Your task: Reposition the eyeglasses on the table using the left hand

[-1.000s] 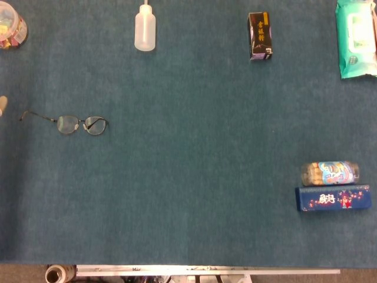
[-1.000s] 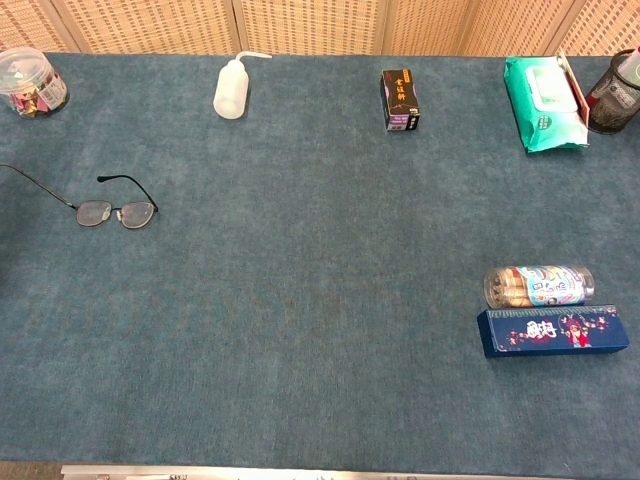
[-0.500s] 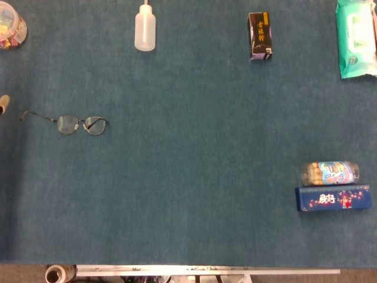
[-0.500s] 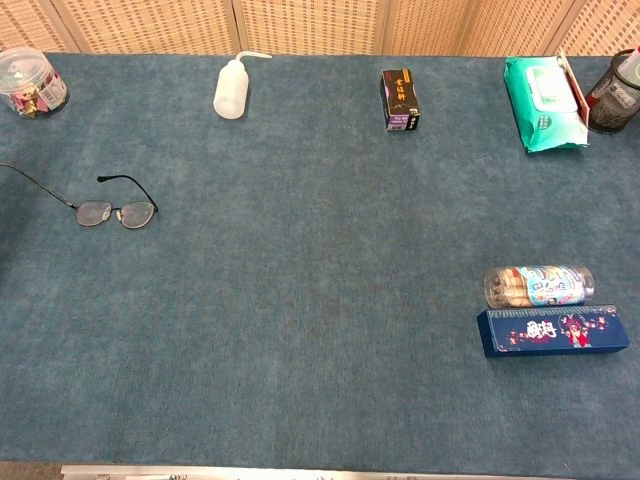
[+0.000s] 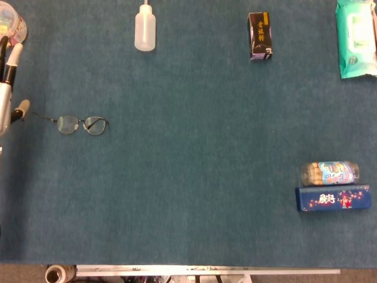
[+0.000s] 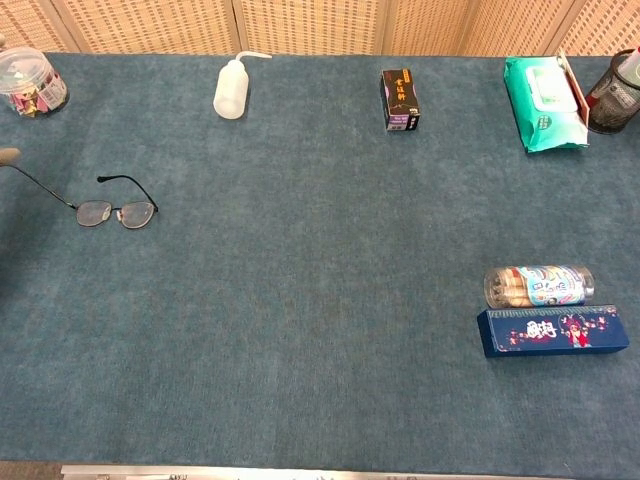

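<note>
At far left of tabletop (image 5: 188, 177): eyeglasses (image 5: 82, 124) lying flat, lenses toward centre, one temple arm stretched out leftward toward the edge; second temple visible in chest view, angled back. Left robot hand (image 5: 8, 88) just entering head view at left border, fingers apart and pointing away from the robot, nothing held; one fingertip (image 5: 22, 108) just beside the tip of the outstretched temple, contact not resolvable. In chest view only a fingertip (image 6: 8, 155) showing at left edge, near same temple end. Right robot hand absent from both views. Elsewhere: squeeze bottle (image 5: 145, 28) and dark carton (image 5: 260, 36) along far side, candy jar (image 5: 12, 23) in far-left corner close to the robot hand, wipes pack (image 5: 355, 38) far right, snack tube (image 5: 330, 173) and blue box (image 5: 333, 198) touching at near right, all well apart from the eyeglasses. Judged stage: approach, grasp not yet made. Risks: thin wire frame low on the cloth, so fingers likely to skate over or push it instead of lifting; gripping the temple tip alone would let the frame swing or the hinge fold; pressing on lenses could bend the frame; hand partly outside both views, so alignment poorly observed; stray finger may knock the candy jar.
</note>
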Robot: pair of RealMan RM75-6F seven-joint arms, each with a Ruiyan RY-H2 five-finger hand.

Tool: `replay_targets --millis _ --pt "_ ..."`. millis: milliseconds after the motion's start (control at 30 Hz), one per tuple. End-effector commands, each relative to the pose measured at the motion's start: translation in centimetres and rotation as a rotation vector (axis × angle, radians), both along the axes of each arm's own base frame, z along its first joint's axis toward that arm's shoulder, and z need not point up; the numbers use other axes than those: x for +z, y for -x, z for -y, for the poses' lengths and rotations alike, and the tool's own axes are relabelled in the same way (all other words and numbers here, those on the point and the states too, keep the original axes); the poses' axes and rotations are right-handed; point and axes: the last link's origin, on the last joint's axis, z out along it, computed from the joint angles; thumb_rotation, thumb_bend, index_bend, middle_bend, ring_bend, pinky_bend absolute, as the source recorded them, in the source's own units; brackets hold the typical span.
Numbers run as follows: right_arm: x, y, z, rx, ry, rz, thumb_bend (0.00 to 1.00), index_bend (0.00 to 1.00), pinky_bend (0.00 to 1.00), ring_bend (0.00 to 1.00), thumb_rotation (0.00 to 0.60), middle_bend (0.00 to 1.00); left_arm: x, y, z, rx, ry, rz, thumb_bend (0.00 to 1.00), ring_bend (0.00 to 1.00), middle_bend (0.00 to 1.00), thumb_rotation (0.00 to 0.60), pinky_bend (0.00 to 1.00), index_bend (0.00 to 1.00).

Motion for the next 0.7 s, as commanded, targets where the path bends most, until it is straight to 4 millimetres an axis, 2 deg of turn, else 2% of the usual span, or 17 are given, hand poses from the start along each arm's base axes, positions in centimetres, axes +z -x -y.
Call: replay_targets --millis 33,700 --pt "0.0 0.0 0.0 0.000 -0.001 0.000 0.31 0.60 0.52 0.51 0.600 0.57 -0.4 -0.4 0.2 -0.015 0.005 0.001 0.07 0.06 0.00 0.600 0.23 0.07" --pt "0.4 0.1 -0.2 0.002 0.011 0.010 0.31 0.60 0.52 0.51 0.600 0.57 -3.8 -3.7 0.1 -0.076 0.080 0.006 0.07 0.06 0.00 0.600 0.23 0.07"
